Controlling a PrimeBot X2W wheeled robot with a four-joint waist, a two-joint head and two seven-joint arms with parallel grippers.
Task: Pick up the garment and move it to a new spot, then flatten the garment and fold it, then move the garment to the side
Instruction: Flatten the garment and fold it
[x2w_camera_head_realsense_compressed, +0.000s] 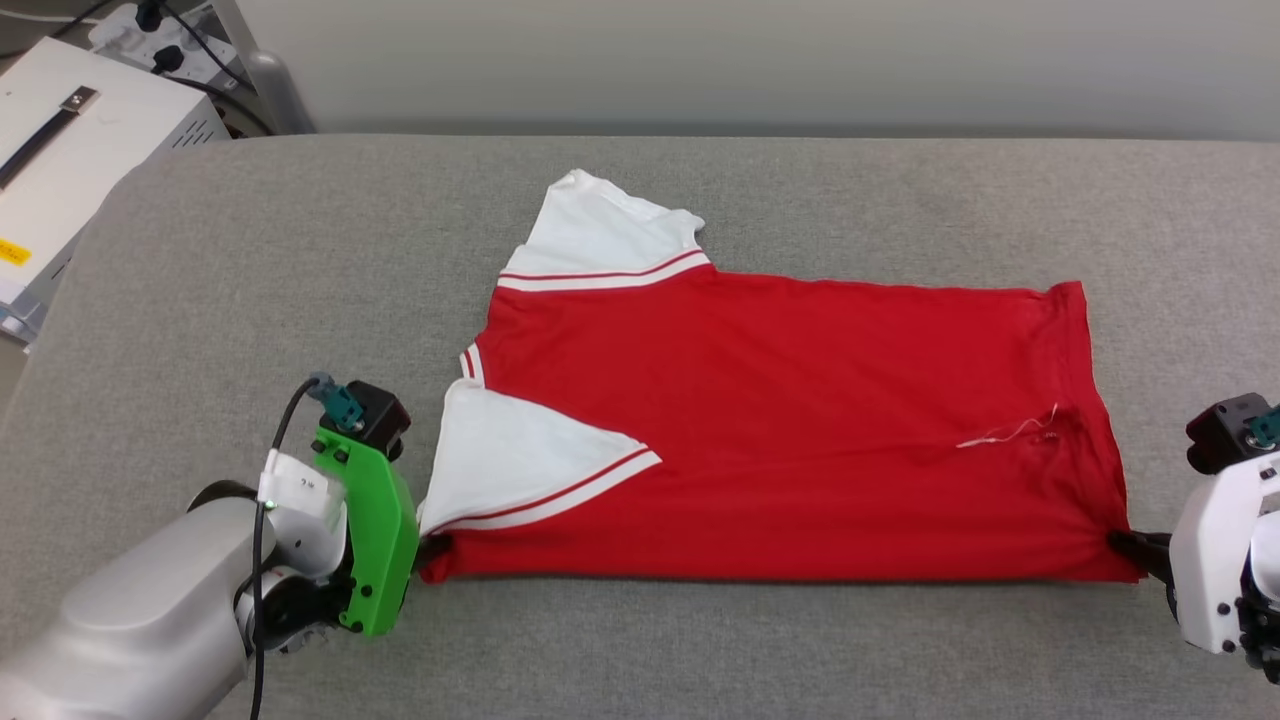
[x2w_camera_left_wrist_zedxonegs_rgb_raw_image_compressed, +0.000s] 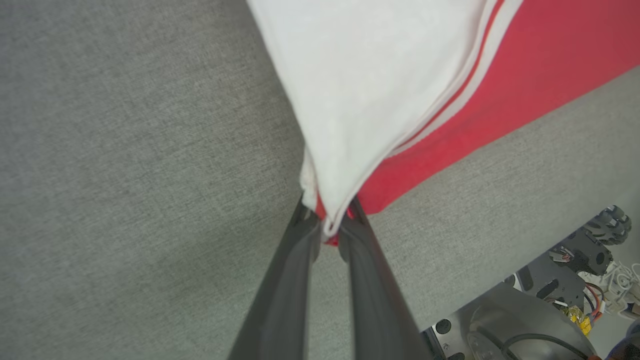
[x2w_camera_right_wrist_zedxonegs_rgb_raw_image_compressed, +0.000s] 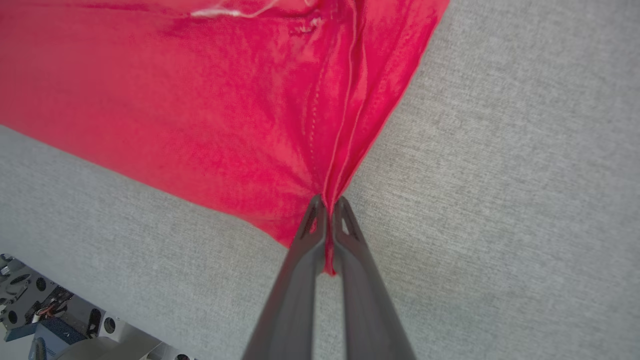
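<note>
Left hand and right hand each pinch a near corner of the garment, fingertips partly buried in cloth.

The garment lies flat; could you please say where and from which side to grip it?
Probably grip the garment at its two near corners: lying flat, only edges offer a pinch. Come in low from the outer ends, where the left gripper, at the sleeve end, and the right gripper, at the hem end, are shut on it.

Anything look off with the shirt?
A loose white thread trails across the garment near its hem, by the right pincer; it looks like a pulled stitch. The near sleeve lies folded onto the body.
</note>
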